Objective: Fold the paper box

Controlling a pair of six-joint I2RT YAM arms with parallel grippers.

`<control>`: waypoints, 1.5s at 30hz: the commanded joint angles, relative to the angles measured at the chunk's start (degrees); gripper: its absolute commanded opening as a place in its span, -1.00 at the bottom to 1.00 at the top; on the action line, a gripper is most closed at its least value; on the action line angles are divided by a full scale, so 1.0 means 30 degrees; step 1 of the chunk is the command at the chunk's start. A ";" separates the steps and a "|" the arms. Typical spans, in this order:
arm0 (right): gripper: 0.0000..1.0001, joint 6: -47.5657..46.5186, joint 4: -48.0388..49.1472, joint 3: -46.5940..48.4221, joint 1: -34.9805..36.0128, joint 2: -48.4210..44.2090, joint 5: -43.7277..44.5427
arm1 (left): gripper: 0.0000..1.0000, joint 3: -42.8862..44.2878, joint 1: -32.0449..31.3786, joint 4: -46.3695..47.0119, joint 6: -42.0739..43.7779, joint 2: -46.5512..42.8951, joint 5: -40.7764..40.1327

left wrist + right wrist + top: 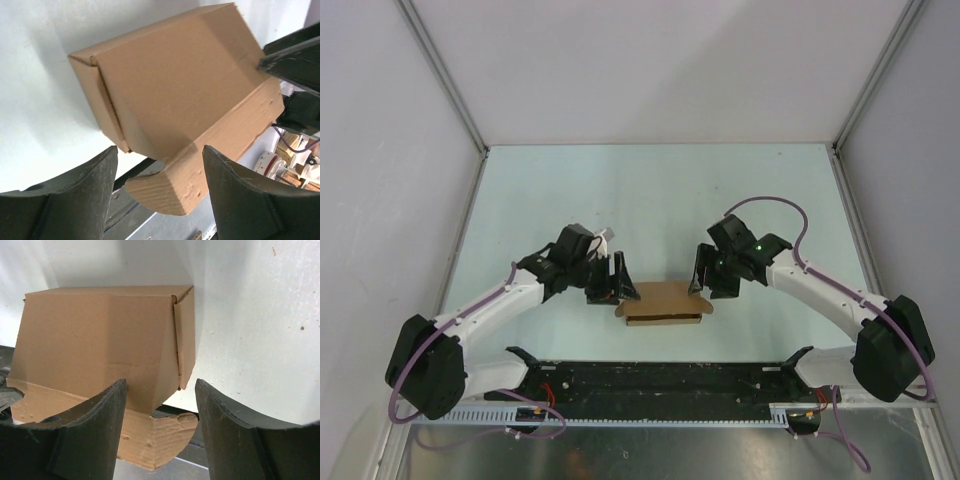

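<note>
A: Where is everything, starting from the big things?

B: The table [650,190] is pale. The left arm [490,305] comes in from the left and the right arm [830,295] from the right, and both bend inward. The box [662,298] lies on the table between them, near the front edge.

A: And the grippers?

B: The left gripper [619,280] is at the left end of the box and the right gripper [703,272] at the right end. Both have the jaws apart. In the wrist views the fingers [75,200] stand wide and the box shows between them, clamped by nothing. Whether a tip touches the cardboard, I cannot tell.

A: Is the box folded?

B: Mostly, I think. It stands as a low body with walls, and the lid slopes over it. A long flap [200,175] with round corners sticks out on the near side and is not tucked in. At the end a small side flap [185,335] lies against the wall.

A: So which step is it?

B: In my judgement, the closing of the lid. The next move needs one gripper to steady the body. The other must bend the flap along its crease and push it inside at the front. The cardboard looks thin, so a hard push may crush a wall or make the box slide.
</note>
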 commanded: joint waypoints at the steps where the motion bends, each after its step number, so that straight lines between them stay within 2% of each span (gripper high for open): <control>1: 0.23 -0.0200 -0.0173 -0.0302 0.0231 -0.0756 0.0672 | 0.47 -0.0872 -0.0214 0.0280 0.0059 -0.0842 -0.0554; 12: 0.24 -0.0053 0.1613 -0.2030 0.0817 -0.0318 0.1140 | 0.47 -0.1812 -0.0536 0.0544 -0.0321 -0.0813 -0.2311; 23: 0.26 -0.0082 0.2171 -0.2324 0.1490 0.0268 0.2255 | 0.47 -0.2192 -0.1092 0.1276 -0.0556 0.0006 -0.4038; 36: 0.25 -0.0404 0.3312 -0.2909 0.2164 0.0181 0.4303 | 0.37 -0.2603 -0.1855 0.1423 -0.0673 0.0213 -0.6647; 45: 0.24 -0.0639 0.4133 -0.3379 0.2428 0.0209 0.4628 | 0.33 -0.2778 -0.2147 0.1657 -0.1054 0.0241 -0.7791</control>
